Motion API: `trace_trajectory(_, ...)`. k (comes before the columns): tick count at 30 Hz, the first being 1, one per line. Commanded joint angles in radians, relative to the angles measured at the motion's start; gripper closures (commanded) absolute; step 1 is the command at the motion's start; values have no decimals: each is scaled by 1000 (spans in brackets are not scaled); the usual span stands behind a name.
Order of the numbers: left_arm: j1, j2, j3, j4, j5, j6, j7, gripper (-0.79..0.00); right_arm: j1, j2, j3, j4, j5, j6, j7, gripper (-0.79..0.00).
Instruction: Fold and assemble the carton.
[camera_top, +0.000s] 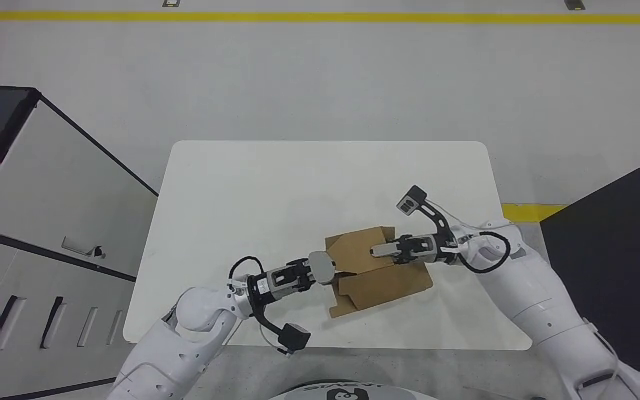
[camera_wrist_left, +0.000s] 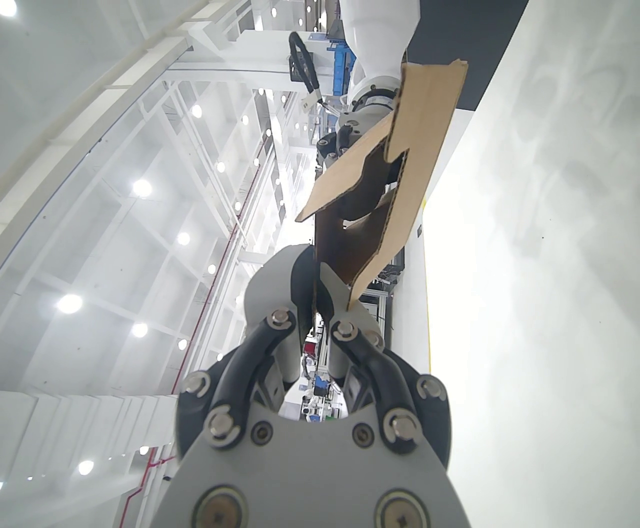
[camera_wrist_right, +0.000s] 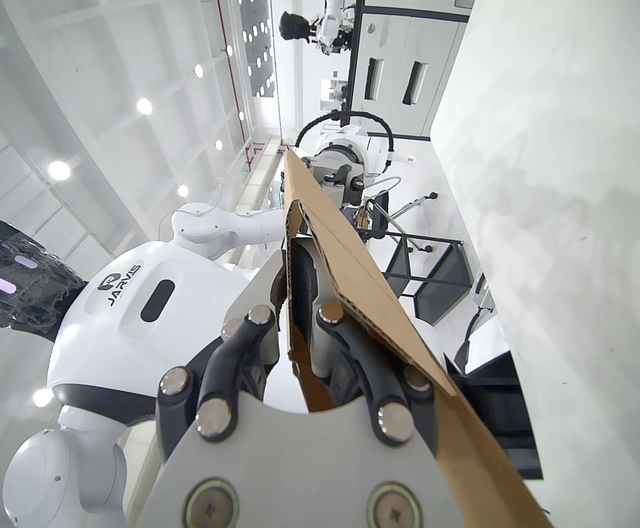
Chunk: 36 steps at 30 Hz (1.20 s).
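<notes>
A brown corrugated carton (camera_top: 378, 270), partly unfolded, is held over the white table (camera_top: 300, 190) near its front right. My left gripper (camera_top: 322, 267) grips the carton's left edge; in the left wrist view its fingers (camera_wrist_left: 280, 285) are shut on a cardboard flap (camera_wrist_left: 380, 210). My right gripper (camera_top: 385, 250) holds the carton's top from the right side, and in the right wrist view its fingers (camera_wrist_right: 260, 295) pinch a cardboard panel (camera_wrist_right: 330, 250). The carton's flaps hang loose at the front, toward the table's near edge.
Grey cabinets (camera_top: 50, 200) stand left of the table. A dark panel (camera_top: 600, 240) stands to the right. A yellow floor line (camera_top: 320, 17) runs across the back. The table's rear and left parts are bare.
</notes>
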Motion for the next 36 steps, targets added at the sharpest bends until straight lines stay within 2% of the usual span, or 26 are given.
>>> trace_trajectory(1,0,0,0,0,1,-2,-2,0,0,-1,1,1,-3,0,-2,0)
trace_trajectory(2,0,1,0,0,1,-2,-4,-71,-1,-1,2,0,-4,1,-2,0)
trace_trajectory(3,0,1,1,0,1,-4,-4,-366,-1,-1,3,1,-6,1,-4,0)
trace_trajectory(4,0,1,1,-1,0,-5,-5,-785,-2,-1,5,2,-7,1,-8,0)
trace_trajectory(15,7,3,-19,-10,-53,36,-19,-785,-22,1,48,18,23,-11,-24,0)
trace_trajectory(25,51,16,-89,-36,-57,30,-37,-785,-58,21,178,19,90,-58,-13,0)
trace_trajectory(34,57,20,-102,-48,-27,34,-23,-785,-63,26,207,10,82,-63,-21,0)
trace_trajectory(36,54,20,-98,-52,-2,19,-33,-785,-65,26,210,-5,35,-81,-62,0)
